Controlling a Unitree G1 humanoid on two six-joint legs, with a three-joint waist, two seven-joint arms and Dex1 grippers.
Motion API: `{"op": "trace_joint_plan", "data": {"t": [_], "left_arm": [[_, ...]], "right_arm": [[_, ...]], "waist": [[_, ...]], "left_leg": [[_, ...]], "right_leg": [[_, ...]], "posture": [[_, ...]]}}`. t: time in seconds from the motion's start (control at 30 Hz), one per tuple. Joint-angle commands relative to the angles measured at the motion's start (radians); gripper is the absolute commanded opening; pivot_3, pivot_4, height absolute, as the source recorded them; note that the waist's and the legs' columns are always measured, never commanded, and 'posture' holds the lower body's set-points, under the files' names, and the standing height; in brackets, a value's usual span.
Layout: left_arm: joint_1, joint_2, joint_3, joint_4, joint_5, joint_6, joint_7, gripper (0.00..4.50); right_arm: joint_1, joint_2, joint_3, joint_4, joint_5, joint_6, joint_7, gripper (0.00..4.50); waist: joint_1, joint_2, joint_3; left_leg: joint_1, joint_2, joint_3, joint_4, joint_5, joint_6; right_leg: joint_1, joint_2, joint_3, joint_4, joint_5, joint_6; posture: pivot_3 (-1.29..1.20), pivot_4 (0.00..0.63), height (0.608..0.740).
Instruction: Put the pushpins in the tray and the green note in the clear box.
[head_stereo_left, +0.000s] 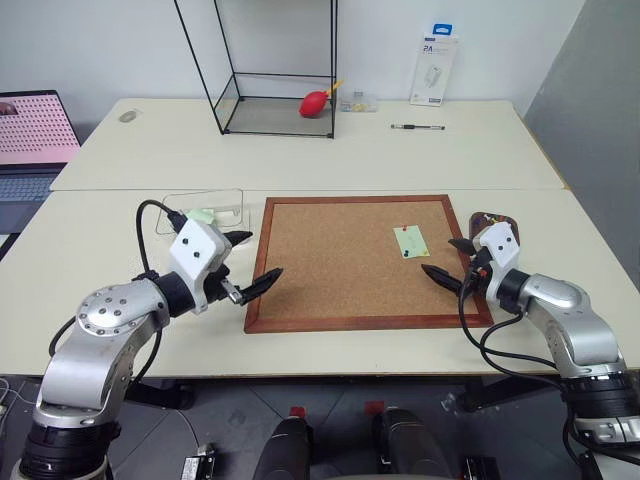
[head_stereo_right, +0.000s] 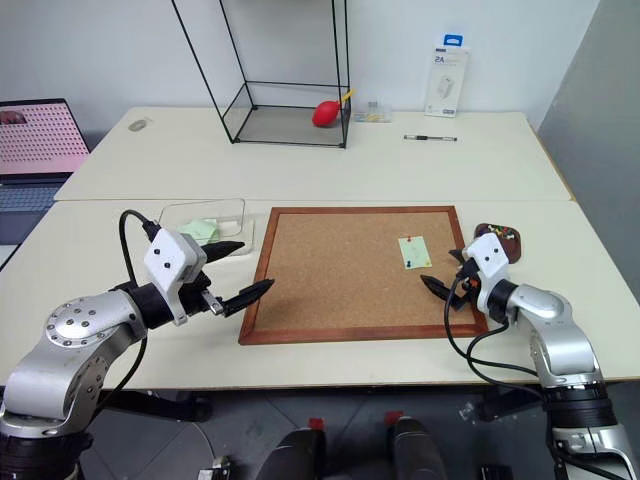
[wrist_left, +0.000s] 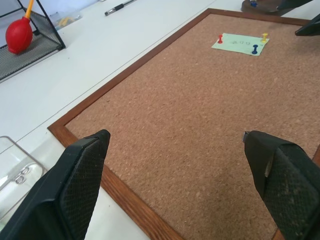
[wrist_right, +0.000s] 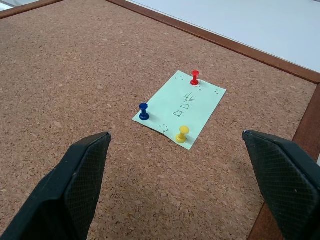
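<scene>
Right now you have both grippers spread wide and holding nothing. Your left gripper (head_stereo_left: 252, 258) hovers over the left edge of the corkboard (head_stereo_left: 330, 260), near its front corner. Your right gripper (head_stereo_left: 449, 258) hangs at the board's right side, aimed at the green note (wrist_right: 180, 109). That note lies flat on the cork toward the board's right side, with three pushpins (wrist_right: 194, 77) stuck in it: red at the middle of its far edge, blue at one corner, yellow at another. The tray (head_stereo_right: 499, 240) sits on the table just beside the board's right edge, close behind your right gripper, with small coloured pins in it. The clear box (head_stereo_left: 205, 211) rests just left of the board's far left corner, with a pale green slip inside.
</scene>
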Motion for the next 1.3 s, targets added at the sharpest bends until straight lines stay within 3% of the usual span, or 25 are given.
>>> {"op": "trace_joint_plan", "data": {"t": [0.03, 0.4, 0.63, 0.77, 0.9, 1.3], "left_arm": [[-0.010, 0.010, 0.006, -0.025, -0.002, -0.027, -0.009, 4.50], [-0.045, -0.010, 0.026, -0.011, -0.072, -0.021, -0.035, 4.50], [-0.098, -0.026, -0.025, 0.034, -0.065, -0.038, -0.056, 4.50], [-0.143, -0.039, -0.069, 0.089, -0.054, -0.061, -0.088, 3.88], [-0.207, -0.058, -0.152, 0.173, -0.010, -0.100, -0.126, 2.94], [-0.362, -0.225, -0.361, 0.422, 0.095, -0.208, -0.196, 0.61]], "right_arm": [[-0.001, 0.000, -0.029, -0.043, 0.009, -0.008, -0.005, 4.47], [0.000, 0.008, -0.023, -0.039, 0.009, -0.015, 0.002, 4.47], [0.010, 0.016, -0.024, -0.056, 0.015, -0.010, -0.001, 4.47], [0.017, 0.018, -0.027, -0.070, 0.018, -0.007, -0.010, 4.50], [0.027, 0.019, -0.034, -0.091, 0.029, 0.006, -0.011, 4.50], [0.005, 0.020, -0.034, -0.158, 0.075, 0.093, -0.010, 4.50]], "waist": [[0.000, 0.000, 0.000], [0.000, 0.000, 0.000], [0.001, 0.000, 0.000], [0.001, 0.000, 0.000], [0.000, 0.000, 0.000], [0.000, 0.000, 0.000]], "left_leg": [[0.000, 0.000, 0.000, 0.000, 0.000, 0.000], [0.000, 0.000, 0.000, 0.000, 0.000, 0.000], [0.000, 0.000, 0.000, 0.000, 0.000, 0.000], [0.000, 0.000, 0.000, 0.000, 0.000, 0.000], [0.000, 0.000, 0.000, 0.000, 0.000, 0.000], [0.000, 0.000, 0.000, 0.000, 0.000, 0.000]], "right_leg": [[0.000, 0.000, 0.000, 0.000, 0.000, 0.000], [0.000, 0.000, 0.000, 0.000, 0.000, 0.000], [0.000, 0.000, 0.000, 0.000, 0.000, 0.000], [0.000, 0.000, 0.000, 0.000, 0.000, 0.001], [0.000, 0.000, 0.000, 0.000, 0.001, 0.001], [0.000, 0.000, 0.000, 0.000, 0.001, 0.002]], "posture": [[0.00, 0.150, 0.740], [0.00, 0.150, 0.740], [0.00, 0.150, 0.740], [0.00, 0.150, 0.740], [0.00, 0.150, 0.740], [0.00, 0.150, 0.740]]}}
